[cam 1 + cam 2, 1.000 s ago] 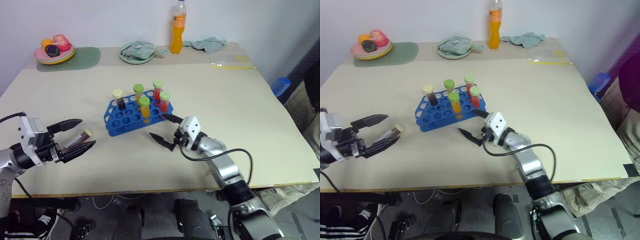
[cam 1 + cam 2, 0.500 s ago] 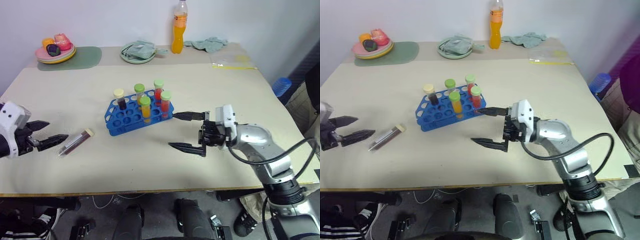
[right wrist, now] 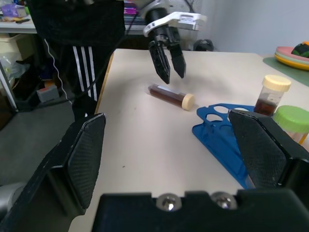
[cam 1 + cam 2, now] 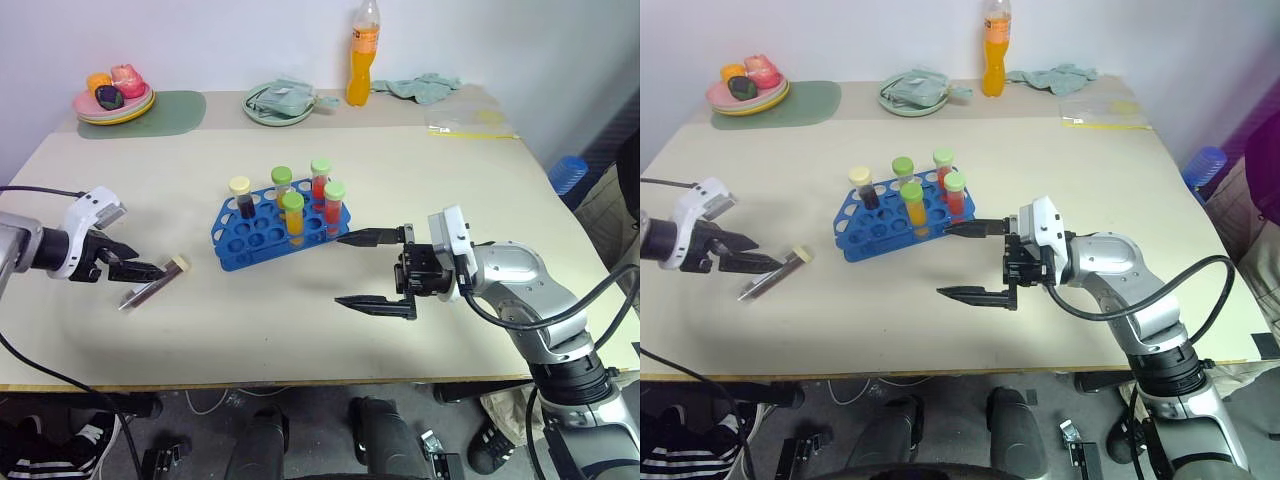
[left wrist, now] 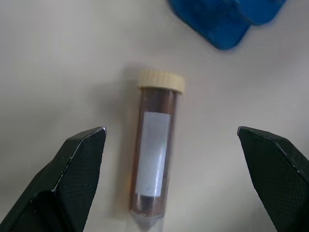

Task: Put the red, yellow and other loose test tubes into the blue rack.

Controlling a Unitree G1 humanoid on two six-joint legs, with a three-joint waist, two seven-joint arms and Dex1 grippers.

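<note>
A loose test tube (image 4: 150,285) with dark brown liquid and a cream cap lies on the table left of the blue rack (image 4: 238,250). My left gripper (image 4: 148,272) points down over this tube, open, with one finger on each side of it (image 5: 154,159) and not gripping. Several capped tubes of red, yellow-orange and dark liquid stand upright in the rack. My right gripper (image 4: 340,270) hovers level just right of the rack, wide open and empty. It points left toward the rack (image 3: 217,130), the lying tube (image 3: 170,94) and the left gripper (image 3: 166,67).
Along the table's far edge stand an orange drink bottle (image 4: 362,55), a green plate holding a cloth (image 4: 278,103), a plate of toy food (image 4: 112,98) on a green mat, and a crumpled cloth (image 4: 425,88). A clear bag (image 4: 465,122) lies at the far right.
My left gripper drew back from the tube, then swung forward and tipped down over it. The right gripper rose away from the rack's front and turned level. The tube stayed put.
</note>
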